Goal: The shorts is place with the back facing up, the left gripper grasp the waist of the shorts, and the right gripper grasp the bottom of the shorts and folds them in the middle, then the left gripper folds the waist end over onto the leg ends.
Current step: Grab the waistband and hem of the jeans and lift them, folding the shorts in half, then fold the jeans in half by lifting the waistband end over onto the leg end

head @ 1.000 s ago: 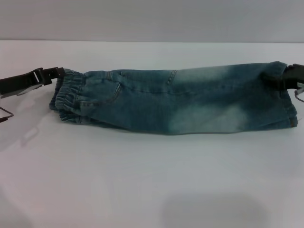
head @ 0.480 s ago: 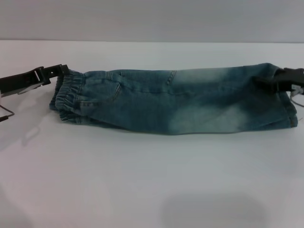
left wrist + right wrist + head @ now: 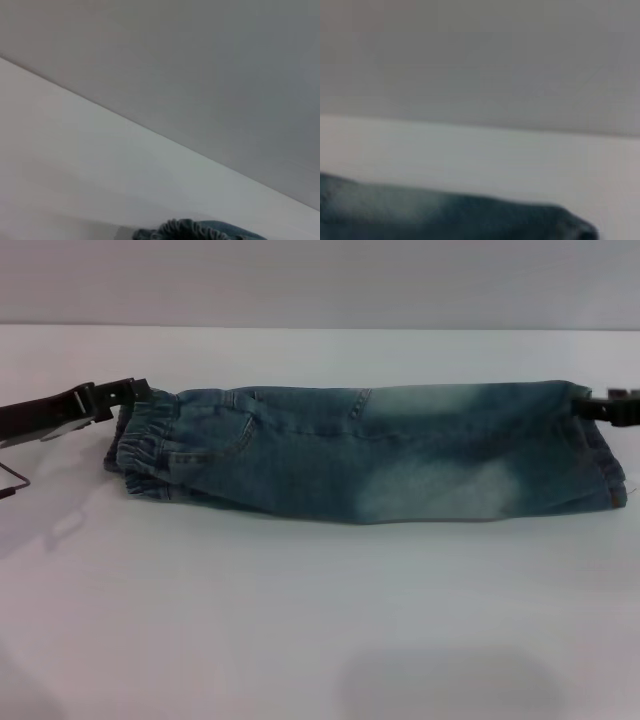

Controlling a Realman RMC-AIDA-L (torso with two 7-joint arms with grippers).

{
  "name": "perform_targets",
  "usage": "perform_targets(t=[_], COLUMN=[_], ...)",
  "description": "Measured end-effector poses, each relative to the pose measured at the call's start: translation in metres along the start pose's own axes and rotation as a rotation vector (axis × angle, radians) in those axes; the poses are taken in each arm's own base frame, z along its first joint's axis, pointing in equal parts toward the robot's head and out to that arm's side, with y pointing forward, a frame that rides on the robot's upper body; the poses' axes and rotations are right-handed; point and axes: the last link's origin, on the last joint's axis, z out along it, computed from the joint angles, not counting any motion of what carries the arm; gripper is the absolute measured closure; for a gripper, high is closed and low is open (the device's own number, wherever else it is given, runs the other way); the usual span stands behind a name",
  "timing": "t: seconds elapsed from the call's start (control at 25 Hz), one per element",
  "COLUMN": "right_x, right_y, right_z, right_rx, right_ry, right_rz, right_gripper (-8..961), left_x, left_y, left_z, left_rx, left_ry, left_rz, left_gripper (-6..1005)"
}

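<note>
White table (image 3: 320,620); left claw (image 3: 128,392) at waist (image 3: 145,445).

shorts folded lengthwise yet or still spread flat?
Folded lengthwise: the shorts form one narrow band, waist by the left gripper, hems by the right gripper.

- One pair of shorts (image 3: 370,455) — faded blue denim, folded lengthwise into a single long strip on the white table (image 3: 320,620).
- One gathered waist (image 3: 145,445), at the shorts' left end.
- One patch pocket (image 3: 215,430) showing, just beside the waist.
- Two grippers: the left gripper (image 3: 125,393) at the waist end of the shorts, the right gripper (image 3: 600,405) at the opposite end.
- One table — beneath the shorts.
</note>
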Motion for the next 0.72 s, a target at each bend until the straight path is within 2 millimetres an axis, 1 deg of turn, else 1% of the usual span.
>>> perform_targets(t=[0.12, 0.24, 0.36, 0.56, 0.72], right_x=[-0.001, -0.005, -0.009, -0.012, -0.012], right_y=[-0.002, 0.0, 0.0, -0.002, -0.004], right_z=[-0.005, -0.011, -0.021, -0.035, -0.04], right_rx=[0.01, 0.004, 0.01, -0.03, -0.047], right_ry=[0.064, 0.057, -0.003, -0.112, -0.156], right_rz=[-0.004, -0.014, -0.014, 0.016, 0.018], right_gripper=[373, 374, 375, 376, 377], left_x=[0.001, 0.003, 0.004, 0.004, -0.002], left_y=[0.002, 0.003, 0.007, 0.01, 0.003], left_z=[0.0, 0.0, -0.002, -0.013, -0.022], left_rx=[-0.009, -0.017, -0.044, -0.119, -0.117], left_ry=[-0.004, -0.007, -0.006, -0.003, -0.005], left_rz=[0.005, 0.018, 0.045, 0.12, 0.206], left_gripper=[240, 252, 265, 286, 303])
